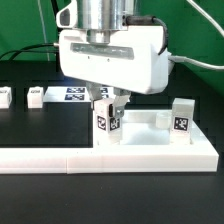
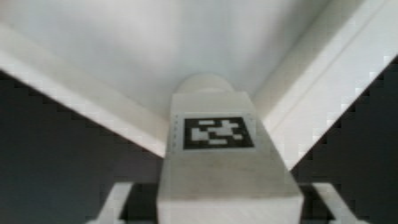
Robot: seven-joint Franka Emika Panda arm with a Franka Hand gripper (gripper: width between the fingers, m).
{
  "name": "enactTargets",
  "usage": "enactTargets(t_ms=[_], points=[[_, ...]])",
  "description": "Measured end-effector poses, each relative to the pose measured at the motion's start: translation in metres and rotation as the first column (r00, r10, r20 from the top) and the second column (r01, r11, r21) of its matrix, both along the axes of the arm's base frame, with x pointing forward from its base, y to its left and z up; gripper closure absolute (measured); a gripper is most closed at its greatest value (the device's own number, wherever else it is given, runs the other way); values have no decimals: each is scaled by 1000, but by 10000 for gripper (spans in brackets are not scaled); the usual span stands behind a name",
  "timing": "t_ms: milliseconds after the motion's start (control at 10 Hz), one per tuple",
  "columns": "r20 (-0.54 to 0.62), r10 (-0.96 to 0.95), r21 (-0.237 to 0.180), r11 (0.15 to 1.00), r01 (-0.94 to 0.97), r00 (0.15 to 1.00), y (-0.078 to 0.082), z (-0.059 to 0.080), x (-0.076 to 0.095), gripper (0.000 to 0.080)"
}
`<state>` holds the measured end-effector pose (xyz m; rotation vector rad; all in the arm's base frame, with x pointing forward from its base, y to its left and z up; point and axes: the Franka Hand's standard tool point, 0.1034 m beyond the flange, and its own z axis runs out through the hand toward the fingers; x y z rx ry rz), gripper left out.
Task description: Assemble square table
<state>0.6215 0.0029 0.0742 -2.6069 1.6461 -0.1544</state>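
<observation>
Past the front rail [image 1: 50, 158], the tabletop [image 1: 155, 138] lies straight beneath the gripper [image 1: 108, 108], which is clamped on a tagged leg [image 1: 108, 125] held upright over the tray's corner, a second leg [image 1: 181, 117] standing at three o'clock and spare legs [image 1: 36, 95] beyond at ten.

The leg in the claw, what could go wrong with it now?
The leg held by the claw sits close to the raised rim of the tabletop, so it might catch there or go in crooked. The other leg stands nearby; a sideways move of the claw could knock it.
</observation>
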Motion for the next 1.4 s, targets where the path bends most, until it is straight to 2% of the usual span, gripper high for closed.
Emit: enactTargets(t_ms=[300, 600, 800, 900, 1000, 1100, 1200, 1400], points=[[-41, -343, 42, 938, 344, 939, 1, -1, 0, 509], [-67, -516, 50, 853, 519, 854, 1, -1, 2, 509], [-65, -472, 46, 879, 475, 879, 1, -2, 1, 487], [-65, -435, 43, 898, 438, 898, 1, -3, 1, 239], [-64, -394, 42, 917, 396, 917, 2, -3, 1, 239], [-61, -303, 37, 952, 305, 951, 3, -3, 1, 177], [-57, -175, 30, 984, 177, 983, 3, -3, 1, 156], [-43, 51, 16, 999, -50, 998, 4, -1, 3, 150]])
